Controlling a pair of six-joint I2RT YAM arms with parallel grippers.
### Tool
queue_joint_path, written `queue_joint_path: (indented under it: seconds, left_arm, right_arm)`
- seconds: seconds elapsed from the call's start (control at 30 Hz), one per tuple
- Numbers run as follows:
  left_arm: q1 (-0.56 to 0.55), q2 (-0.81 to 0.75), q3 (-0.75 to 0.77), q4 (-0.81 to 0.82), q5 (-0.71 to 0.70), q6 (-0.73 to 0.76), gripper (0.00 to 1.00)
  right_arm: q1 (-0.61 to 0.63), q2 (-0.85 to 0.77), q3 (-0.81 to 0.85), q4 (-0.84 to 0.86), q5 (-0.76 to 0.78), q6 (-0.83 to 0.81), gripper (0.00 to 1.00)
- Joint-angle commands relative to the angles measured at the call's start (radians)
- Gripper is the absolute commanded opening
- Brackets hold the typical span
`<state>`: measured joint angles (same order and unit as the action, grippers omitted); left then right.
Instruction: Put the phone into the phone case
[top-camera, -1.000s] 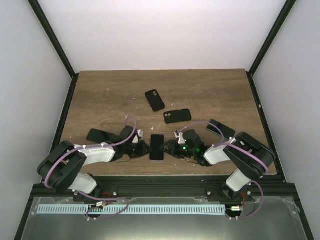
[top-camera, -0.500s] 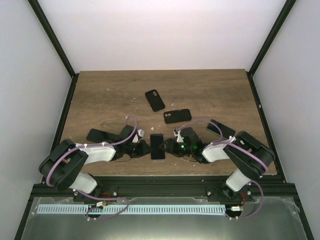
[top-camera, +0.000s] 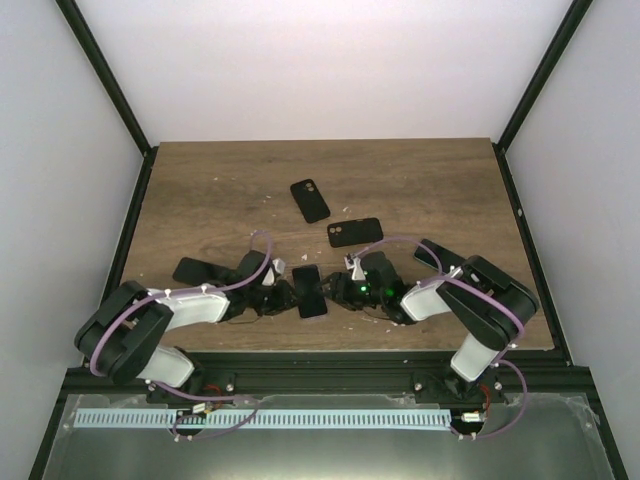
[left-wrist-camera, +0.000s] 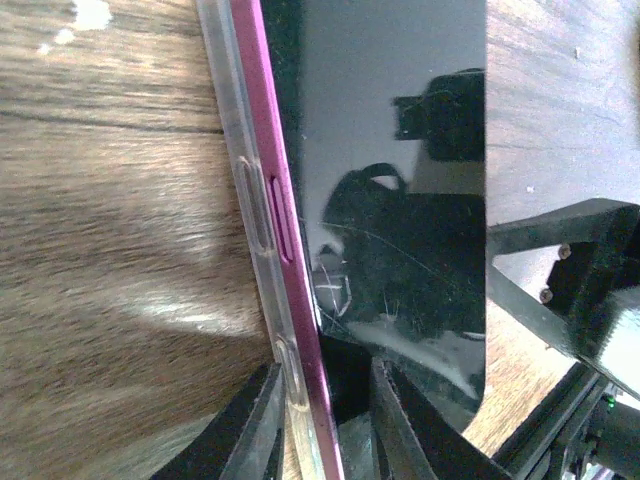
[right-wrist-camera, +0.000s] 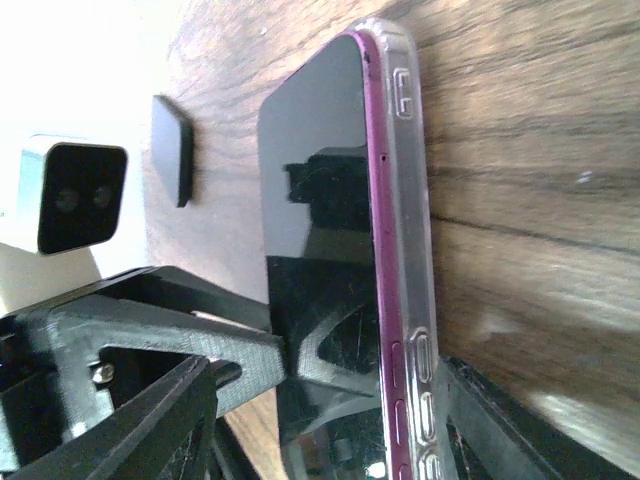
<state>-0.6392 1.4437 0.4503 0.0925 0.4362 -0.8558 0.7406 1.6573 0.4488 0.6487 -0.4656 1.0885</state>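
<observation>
The left gripper (left-wrist-camera: 325, 405) is nearly closed, pinching the phone (left-wrist-camera: 390, 180) and the phone case (left-wrist-camera: 238, 170) together. The right gripper (right-wrist-camera: 320, 420) straddles the opposite edge (grip unclear). Over the last second the phone has twisted toward 11 o'clock at the table's (top-camera: 200, 180) 6 o'clock edge, and the case is not seated yet. No writing is legible.

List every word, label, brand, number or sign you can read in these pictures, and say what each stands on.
None can be read. The phone screen is blank, showing only reflections; the phone case rim bears raised button shapes, no lettering; the two black covers with camera cutouts carry no legible marks.
</observation>
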Motion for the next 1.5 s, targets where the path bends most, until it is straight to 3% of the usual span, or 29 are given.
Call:
queue_joint_path:
  seconds: [0.0,0.17,0.3,0.6,0.7,0.93,1.13,1.47]
  left_arm:
    - [-0.007,-0.014,-0.034,-0.114,-0.043,0.026,0.27]
    - [0.007,-0.043,-0.044,-0.143,-0.056,0.041,0.31]
    - [0.02,-0.05,-0.055,-0.137,-0.049,0.048,0.23]
    - [0.024,-0.047,-0.095,-0.083,-0.029,0.038,0.12]
    - [0.028,-0.048,-0.098,-0.087,-0.032,0.038,0.13]
    - [0.033,-0.093,-0.094,-0.129,-0.051,0.044,0.31]
    - [0.043,-0.115,-0.093,-0.148,-0.062,0.061,0.26]
    - [0.047,-0.096,-0.086,-0.156,-0.07,0.078,0.23]
  right_arm:
    - [0.03,-0.021,0.043,0.174,-0.162,0.039,0.6]
    - [0.031,0.015,0.039,0.233,-0.197,0.072,0.59]
    - [0.031,0.039,0.043,0.245,-0.198,0.072,0.59]
    - [0.036,0.085,0.044,0.445,-0.248,0.143,0.58]
    - [0.037,0.074,0.044,0.443,-0.244,0.137,0.58]
    - [0.051,0.094,0.044,0.439,-0.243,0.143,0.58]
    - [0.059,0.135,0.066,0.371,-0.232,0.123,0.57]
    - [0.085,0.187,0.132,0.367,-0.298,0.113,0.4]
